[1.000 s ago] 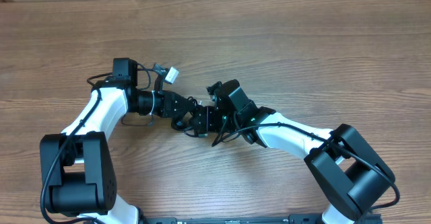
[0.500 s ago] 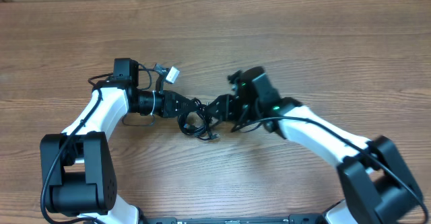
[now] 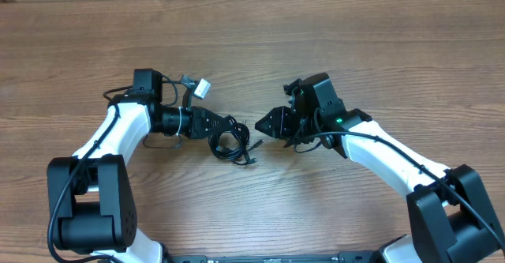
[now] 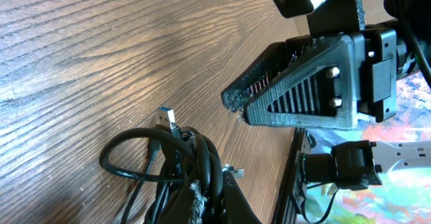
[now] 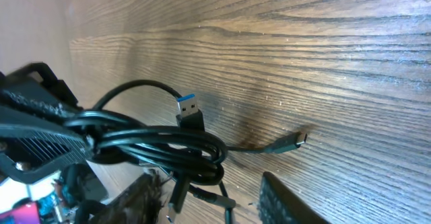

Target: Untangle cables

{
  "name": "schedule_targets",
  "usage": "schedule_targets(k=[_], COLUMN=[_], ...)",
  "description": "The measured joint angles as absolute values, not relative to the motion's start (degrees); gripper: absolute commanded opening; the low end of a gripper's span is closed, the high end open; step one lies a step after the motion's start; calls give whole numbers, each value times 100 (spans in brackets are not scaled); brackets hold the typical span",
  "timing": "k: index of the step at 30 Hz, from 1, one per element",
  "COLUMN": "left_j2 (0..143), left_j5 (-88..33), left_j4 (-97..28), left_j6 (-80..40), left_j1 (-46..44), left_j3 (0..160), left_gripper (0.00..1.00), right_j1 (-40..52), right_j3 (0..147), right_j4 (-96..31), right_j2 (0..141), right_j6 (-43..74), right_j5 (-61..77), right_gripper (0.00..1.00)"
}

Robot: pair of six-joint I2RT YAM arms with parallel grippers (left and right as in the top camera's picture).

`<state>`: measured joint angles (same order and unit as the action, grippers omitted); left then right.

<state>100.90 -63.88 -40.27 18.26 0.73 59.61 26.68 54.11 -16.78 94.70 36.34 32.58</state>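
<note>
— What do we see from overhead?
— We see the left gripper (image 3: 215,129) clenched on the cables (image 3: 230,145), a small coil of thin, glossy black cord above the wood-grain table (image 3: 355,50). The right gripper (image 3: 263,124) points at the coil from just beside it, not touching.
— And from the left wrist?
— We see looped cords and a metal-shelled USB plug (image 4: 167,118), facing a ribbed triangular finger (image 4: 296,96).
— The right wrist?
— We see its fingers (image 5: 289,200) parted, holding nothing. A slim plug (image 5: 291,142) hangs above the wood.
</note>
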Motion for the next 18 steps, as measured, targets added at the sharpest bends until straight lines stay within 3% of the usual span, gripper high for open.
schedule_targets(k=[2,4,18], left_j2=[10090,10090,10090], left_j5=[-6388,-6388,-5970], left_j4=[-4025,-4025,-3656], left_j6=[1826,1826,880], left_j1=[73,73,73], left_j3=[5959,5959,5959], left_gripper=[4,4,4], right_j1=[2679,2716,3332], right_j3=[5411,5411,5411], right_j4=[-1776,-1890,-2556], right_j2=[9470,9470,9470], right_j6=[3605,3599,3653], right_j5=[3256,3249,2991], right_gripper=[26,23,29])
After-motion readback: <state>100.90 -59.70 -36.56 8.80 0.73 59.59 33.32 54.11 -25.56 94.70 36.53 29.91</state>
